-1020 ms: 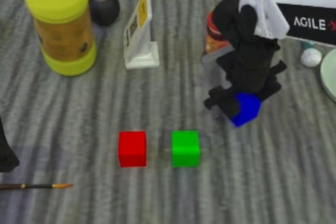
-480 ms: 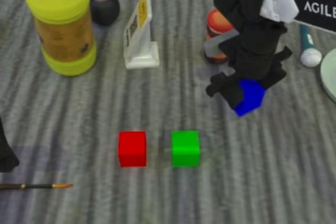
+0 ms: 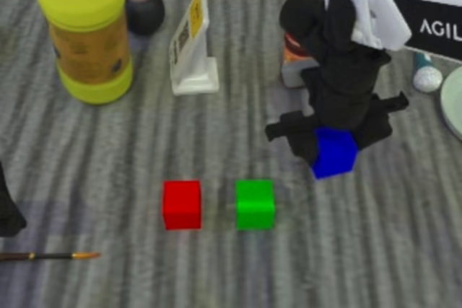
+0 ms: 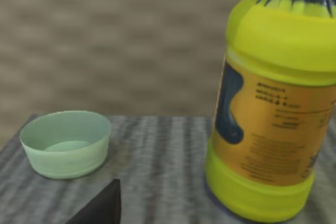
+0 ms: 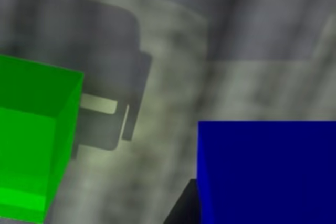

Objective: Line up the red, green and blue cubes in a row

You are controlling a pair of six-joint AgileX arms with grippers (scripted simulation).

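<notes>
You see only part of the blue cube (image 3: 334, 154); right gripper (image 3: 330, 141) covers its top. Red-lidded jar (image 3: 291, 48) mostly hidden behind that arm. Left arm (image 3: 9, 210) cut off at top view's left edge, fingers unseen. Plate (image 3: 455, 100) clipped at right edge.

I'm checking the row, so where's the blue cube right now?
In the top view the blue cube is held in the right pincer, right of centre, just up and right of the green cube.
</notes>
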